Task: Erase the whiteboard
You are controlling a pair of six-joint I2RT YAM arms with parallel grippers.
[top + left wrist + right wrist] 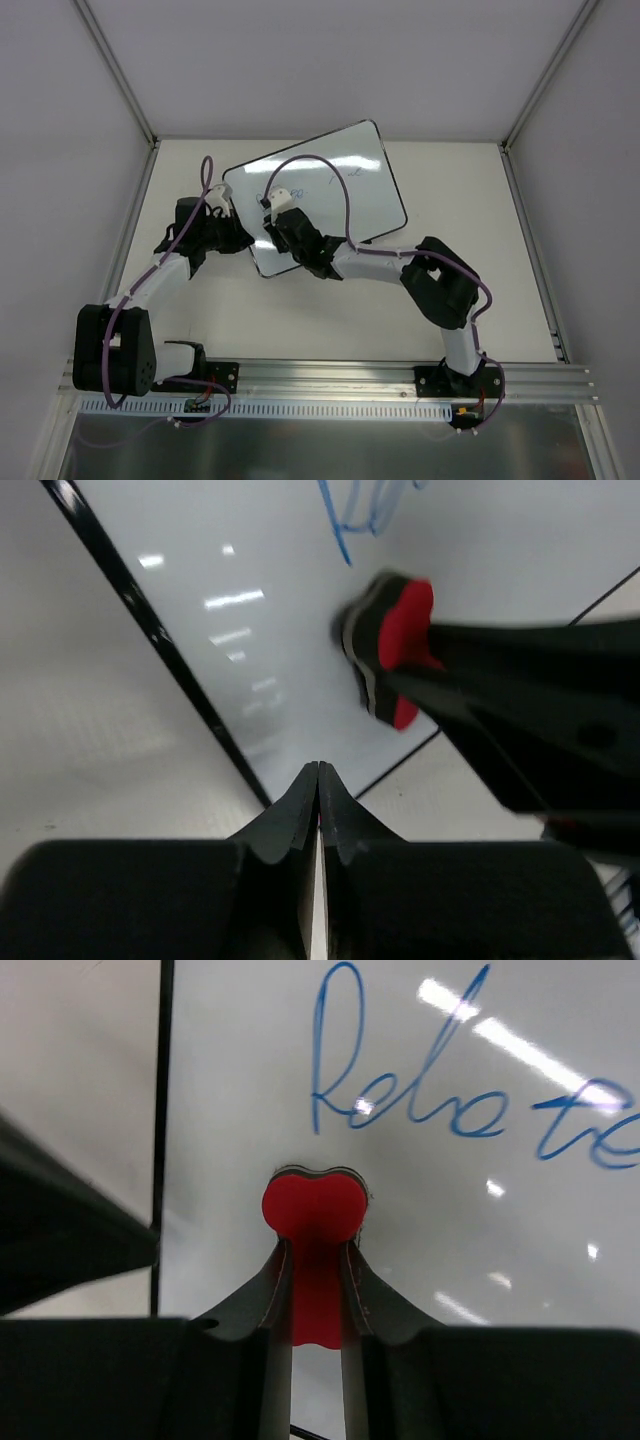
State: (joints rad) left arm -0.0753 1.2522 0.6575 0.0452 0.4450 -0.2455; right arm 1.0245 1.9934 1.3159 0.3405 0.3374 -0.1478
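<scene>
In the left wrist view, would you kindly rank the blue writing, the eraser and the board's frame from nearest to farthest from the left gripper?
From the left gripper:
1. The frame, just ahead of the tips, running up to the left.
2. The eraser, ahead and to the right.
3. The writing, farthest, at the top.

whiteboard [250, 1050], blue "Robote" (cut off)

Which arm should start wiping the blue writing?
Right. The right gripper holds the red eraser over the whiteboard near the blue writing; the left gripper is shut, empty, at the frame.
</scene>
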